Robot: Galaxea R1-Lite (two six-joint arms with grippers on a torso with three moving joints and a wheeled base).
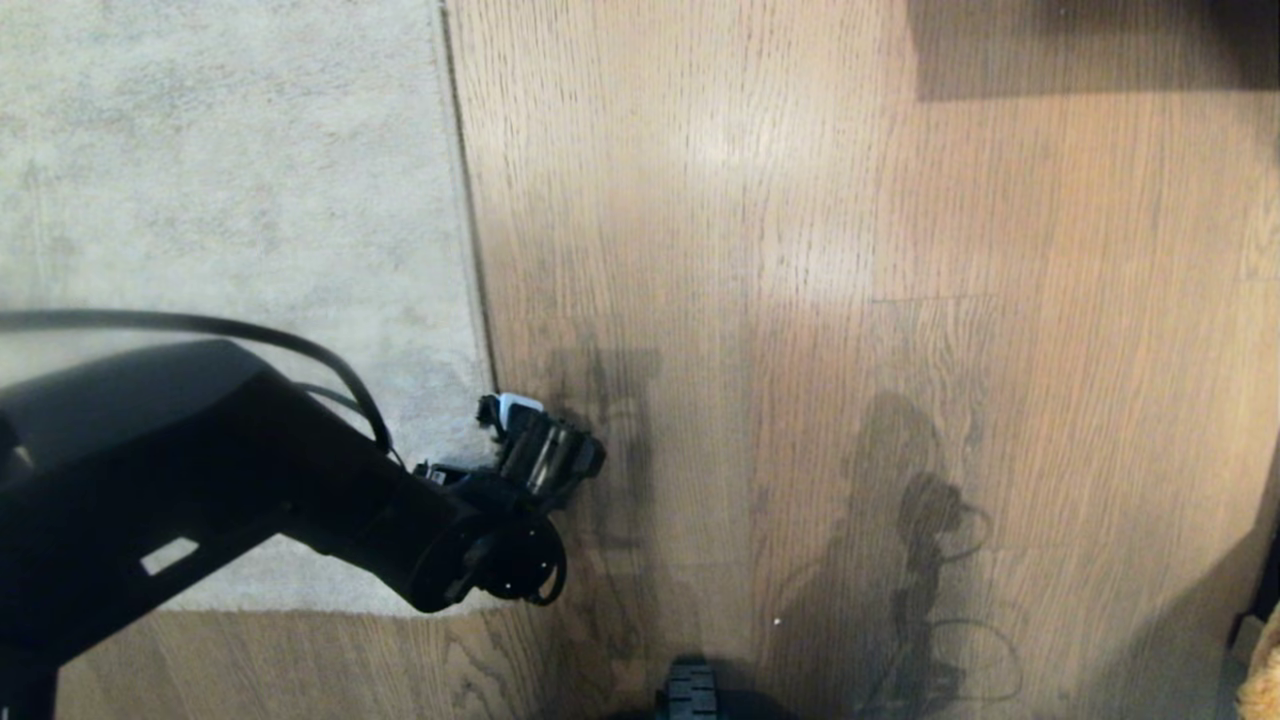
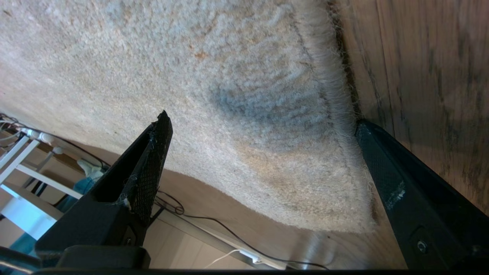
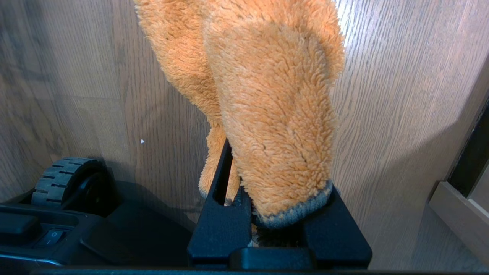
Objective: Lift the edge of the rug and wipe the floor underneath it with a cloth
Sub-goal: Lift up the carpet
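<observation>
The pale grey rug (image 1: 230, 200) lies flat on the brown wood floor (image 1: 800, 300), and the rug edge (image 1: 470, 220) runs straight away from me. My left gripper (image 1: 540, 450) hangs low over the rug's near corner. In the left wrist view the left gripper (image 2: 263, 119) is open and holds nothing. One of its fingers (image 2: 386, 168) is on the floor side right beside the rug edge (image 2: 336, 88), the other is above the pile. My right gripper (image 3: 259, 152) is shut on the fluffy orange-tan cloth (image 3: 275, 95) with grey trim, held above the floor (image 3: 382, 95).
My base's wheel (image 3: 61, 175) is beside the right gripper and shows at the head view's lower edge as the wheel (image 1: 690, 690). A black cable (image 2: 214, 225) and a white frame (image 2: 23, 168) lie beyond the rug's short side. A furniture base (image 3: 458, 206) stands at the right.
</observation>
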